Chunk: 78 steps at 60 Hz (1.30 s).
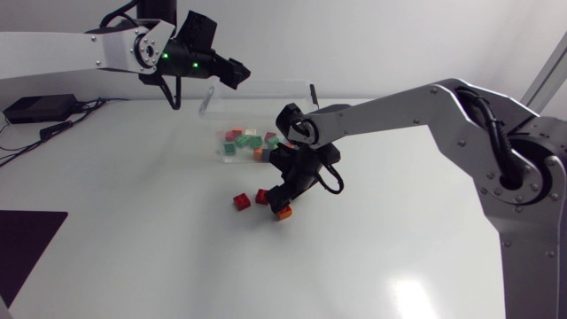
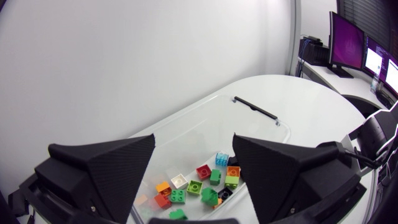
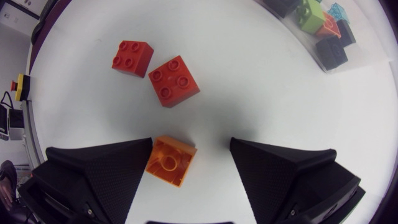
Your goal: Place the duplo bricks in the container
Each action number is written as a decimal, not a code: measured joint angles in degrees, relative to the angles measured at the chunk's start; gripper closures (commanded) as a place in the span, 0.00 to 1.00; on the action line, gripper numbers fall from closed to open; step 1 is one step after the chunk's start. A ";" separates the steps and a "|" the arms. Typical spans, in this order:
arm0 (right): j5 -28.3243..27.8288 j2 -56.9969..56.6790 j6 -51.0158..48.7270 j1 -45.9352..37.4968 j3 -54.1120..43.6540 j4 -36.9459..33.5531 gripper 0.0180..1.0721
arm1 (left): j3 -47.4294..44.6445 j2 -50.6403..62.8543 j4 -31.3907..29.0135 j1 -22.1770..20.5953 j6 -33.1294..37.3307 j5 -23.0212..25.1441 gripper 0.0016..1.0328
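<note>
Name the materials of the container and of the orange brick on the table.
Container: looks like clear, glossy plastic, since the bricks inside show through its walls. Orange brick: probably hard moulded plastic, with smooth faces, a slight sheen and a round tube in its hollow underside.

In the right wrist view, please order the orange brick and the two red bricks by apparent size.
Largest, too alike to rank: orange brick and the red brick closest to it.
Smallest: other red brick.
</note>
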 measured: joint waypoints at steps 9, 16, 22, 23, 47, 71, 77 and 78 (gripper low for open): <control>0.42 0.28 0.02 0.39 0.50 -0.81 0.33 | -5.99 -5.20 -0.20 0.52 0.70 0.00 0.05; 0.85 0.33 0.04 0.79 0.55 -1.38 0.52 | -10.05 -9.86 -2.45 0.52 2.80 -0.02 0.05; 1.14 0.33 0.02 1.03 0.55 -2.25 0.57 | -13.11 -13.05 -5.31 0.52 4.90 -0.02 0.05; 1.16 0.33 0.00 1.05 0.55 -2.29 0.57 | -13.53 -13.44 -5.84 0.52 5.31 -0.02 0.05; 1.36 -4.96 0.02 1.05 -0.35 -5.16 0.61 | -23.87 -14.64 -15.61 -2.27 16.06 -1.49 0.06; 1.44 -16.41 0.07 0.22 -0.35 -5.20 0.61 | -24.92 -6.51 -16.98 -5.55 18.73 -6.60 0.07; 1.46 -17.77 0.24 -0.28 -0.33 -5.18 0.61 | -24.92 -4.70 -17.14 -6.23 18.75 -7.82 0.09; 1.44 -17.94 0.26 -0.44 -0.33 -5.18 0.61 | -24.92 -4.46 -17.16 -6.32 18.75 -7.85 0.10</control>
